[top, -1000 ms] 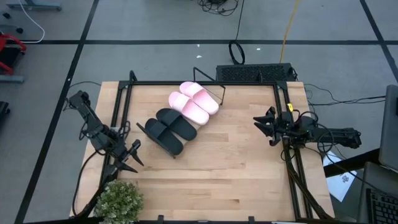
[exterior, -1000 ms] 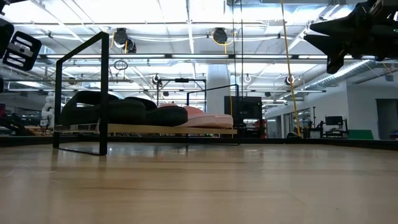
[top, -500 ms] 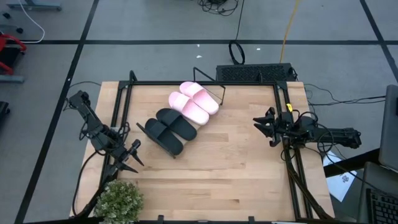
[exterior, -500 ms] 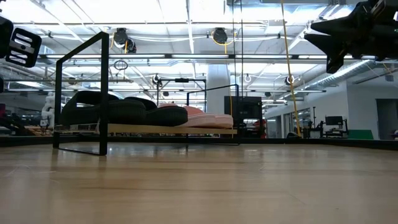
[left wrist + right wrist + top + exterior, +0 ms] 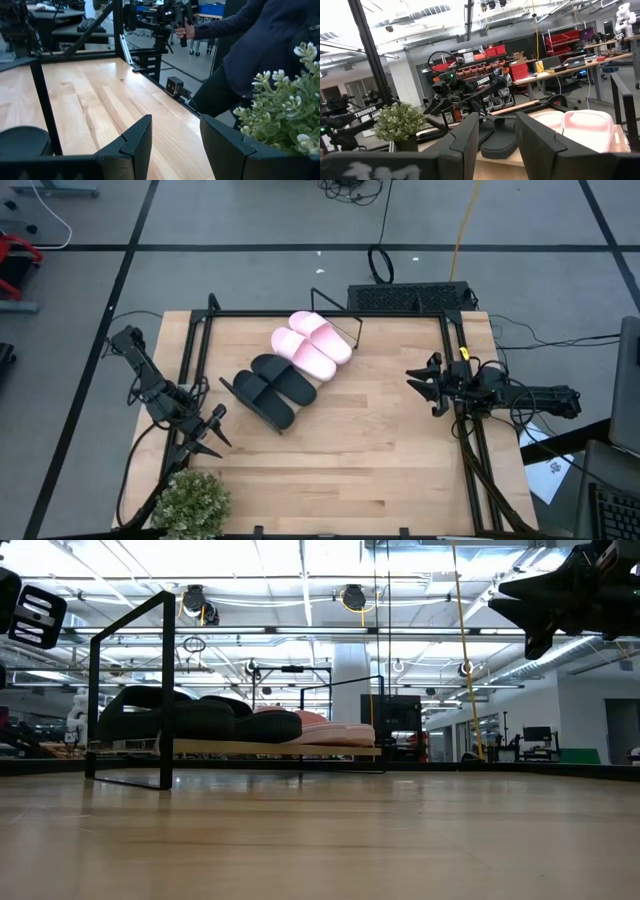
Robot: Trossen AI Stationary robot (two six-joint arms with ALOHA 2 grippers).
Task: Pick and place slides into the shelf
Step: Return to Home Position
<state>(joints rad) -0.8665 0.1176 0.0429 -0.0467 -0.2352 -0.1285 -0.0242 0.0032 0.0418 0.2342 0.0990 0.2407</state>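
Observation:
Two black slides (image 5: 272, 388) and two pale pink slides (image 5: 311, 343) lie side by side, soles down, on the slanted wooden shelf (image 5: 236, 386) with its black wire frame; the low view shows the black slides (image 5: 190, 712) and pink slides (image 5: 330, 730) on the shelf board (image 5: 270, 749). My left gripper (image 5: 213, 434) hovers open near the table's near left corner, holding nothing. My right gripper (image 5: 420, 383) hovers open at the table's right edge, fingers toward the shelf, holding nothing. The right wrist view shows a black slide (image 5: 500, 136) and a pink slide (image 5: 582, 127).
A potted plant (image 5: 190, 503) stands at the near left corner, right beside my left gripper. A black frame (image 5: 455, 360) runs along the table's edges. A person (image 5: 260, 45) stands beyond the table's near edge in the left wrist view. Bare wooden tabletop (image 5: 370, 450) spans the middle and near right.

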